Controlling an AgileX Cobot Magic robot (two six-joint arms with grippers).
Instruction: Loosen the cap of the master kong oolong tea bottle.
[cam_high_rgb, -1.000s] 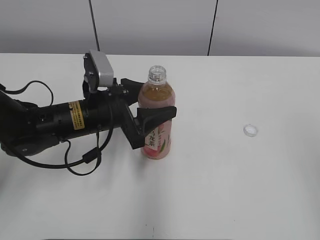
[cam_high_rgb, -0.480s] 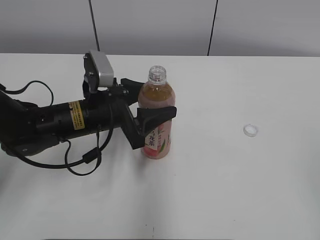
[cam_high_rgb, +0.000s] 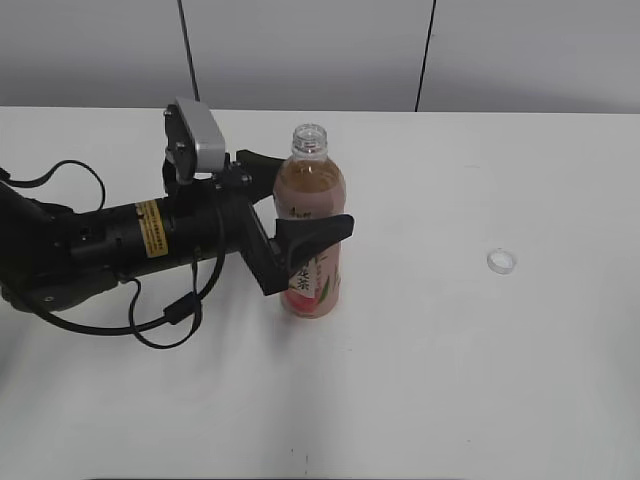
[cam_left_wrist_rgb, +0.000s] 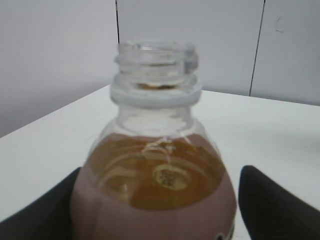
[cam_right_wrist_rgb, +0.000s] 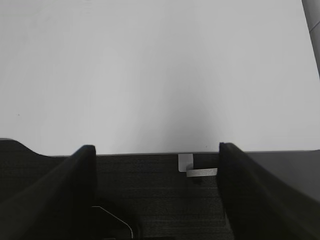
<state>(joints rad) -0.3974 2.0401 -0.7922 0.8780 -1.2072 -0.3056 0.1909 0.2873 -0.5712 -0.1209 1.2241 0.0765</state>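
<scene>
The big white surface (cam_high_rgb: 450, 400) fills most of the outside view. On its left side lies the long black left arm (cam_high_rgb: 130, 245), reaching toward three o'clock.

Next in size is the master kong oolong tea bottle (cam_high_rgb: 311, 240). It stands upright just left of the middle of the surface, with brown tea inside and a pink label low down. The left claw (cam_high_rgb: 300, 205) has let go of the bottle but is still around its middle, one finger in front and one behind. In the left wrist view the bottle (cam_left_wrist_rgb: 155, 180) fills the picture, with a dark finger on each side of it.

The top of the bottle is open. You can see the bare screw rings on its neck (cam_left_wrist_rgb: 155, 60), and there is no lid on it.

The smallest thing is the cap (cam_high_rgb: 501, 261). It is a tiny white ring lying flat on the surface, well apart from the bottle, out at about three o'clock from it.

The right claw (cam_right_wrist_rgb: 155, 190) is spread wide and holds nothing. It hangs by the edge of the surface and does not show in the outside view.

So I think the job looks done, and more than done: the cap is not just loose, it is all the way off. What may be left is for the left claw to back away from the bottle.
</scene>
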